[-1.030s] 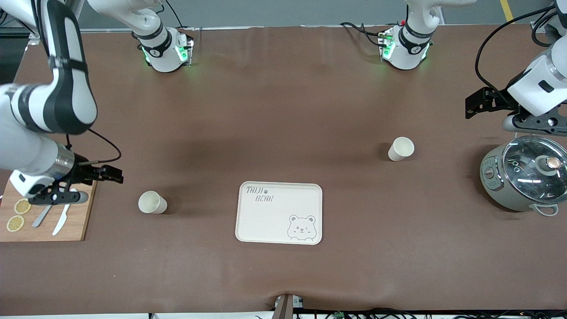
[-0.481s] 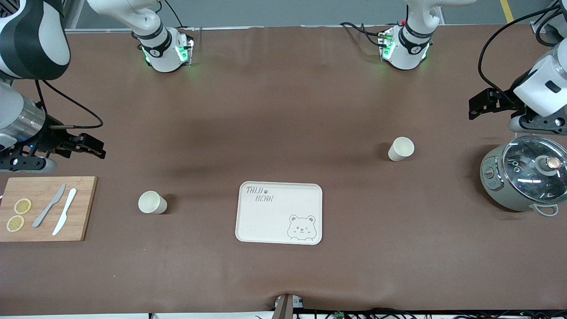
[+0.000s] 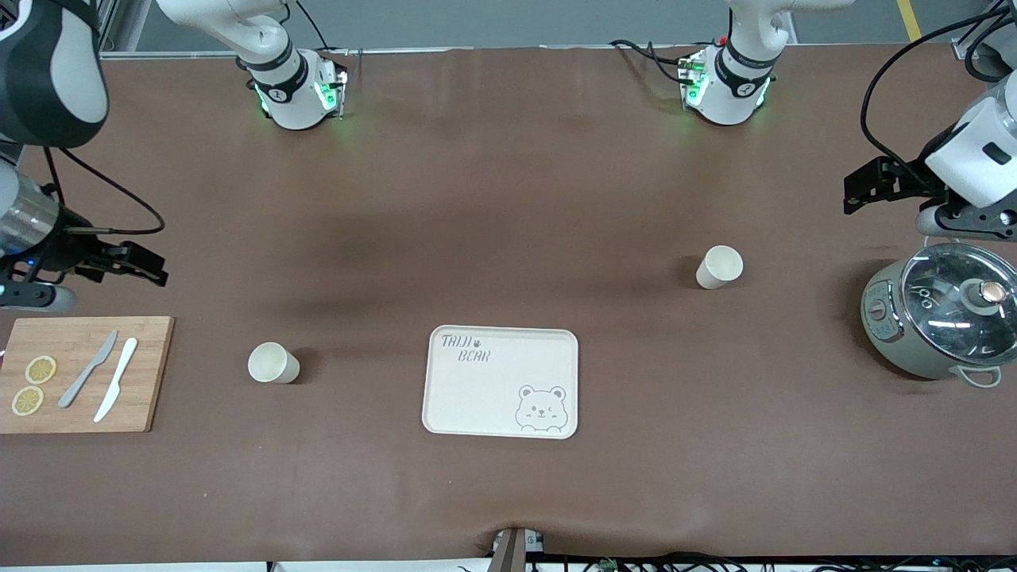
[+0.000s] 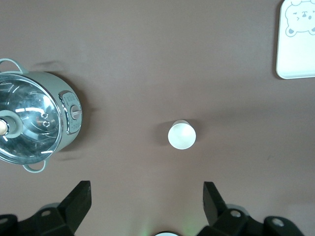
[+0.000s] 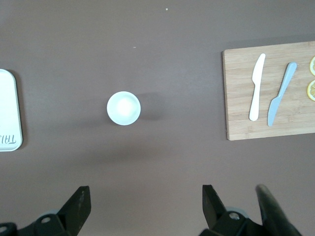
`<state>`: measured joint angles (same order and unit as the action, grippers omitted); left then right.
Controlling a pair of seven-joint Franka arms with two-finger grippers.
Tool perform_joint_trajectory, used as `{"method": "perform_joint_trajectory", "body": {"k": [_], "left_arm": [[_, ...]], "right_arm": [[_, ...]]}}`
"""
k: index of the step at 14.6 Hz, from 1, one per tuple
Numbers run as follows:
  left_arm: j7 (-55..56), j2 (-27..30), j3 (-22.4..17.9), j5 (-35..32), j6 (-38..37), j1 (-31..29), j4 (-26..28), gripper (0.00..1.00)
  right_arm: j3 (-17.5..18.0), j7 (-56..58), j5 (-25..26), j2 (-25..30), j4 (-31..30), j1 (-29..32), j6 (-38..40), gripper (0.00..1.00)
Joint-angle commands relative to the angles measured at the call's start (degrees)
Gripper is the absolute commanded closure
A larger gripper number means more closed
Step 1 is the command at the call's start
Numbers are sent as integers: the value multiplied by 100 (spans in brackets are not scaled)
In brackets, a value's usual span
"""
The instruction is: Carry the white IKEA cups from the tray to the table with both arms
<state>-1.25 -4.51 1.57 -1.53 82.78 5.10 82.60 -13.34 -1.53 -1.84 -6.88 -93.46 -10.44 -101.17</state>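
Two white IKEA cups stand upright on the brown table. One cup [image 3: 273, 363] is toward the right arm's end, and shows in the right wrist view [image 5: 123, 108]. The other cup [image 3: 720, 267] is toward the left arm's end, and shows in the left wrist view [image 4: 181, 134]. My right gripper [image 3: 28, 295] is open and empty, high over the open table, farther from the front camera than the cutting board. My left gripper [image 3: 961, 225] is open and empty, over the table beside the pot. Both grippers, left [image 4: 146, 196] and right [image 5: 146, 199], are well apart from the cups.
A cream bear-printed tray [image 3: 500, 381] lies between the cups, nearer to the front camera. A wooden cutting board [image 3: 79, 373] with two knives and lemon slices lies at the right arm's end. A grey pot with a glass lid [image 3: 941, 318] stands at the left arm's end.
My right gripper has risen higher over the table, with little sideways movement. My left gripper has drifted slightly outward. The cups have not moved.
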Motion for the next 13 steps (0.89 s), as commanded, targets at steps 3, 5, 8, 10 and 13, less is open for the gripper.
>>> {"method": "perform_joint_trajectory", "body": {"k": [3, 5, 8, 10, 13], "left_arm": [[-243, 73, 10, 3, -34, -18, -8, 0], [-314, 64, 10, 3, 1, -18, 1, 0], [-613, 73, 1, 21, 1, -27, 1, 0], [-613, 73, 1, 21, 1, -36, 1, 0], [-604, 73, 1, 21, -8, -45, 10, 0]], "right_arm": [[1475, 223, 219, -94, 267, 1798, 97, 0], [1685, 424, 237, -102, 267, 2027, 97, 0], [1651, 355, 290, -94, 214, 1818, 219, 0], [1607, 346, 290, -15, 232, 1739, 491, 0], [1309, 355, 281, 64, 223, 1519, 563, 0]]}}
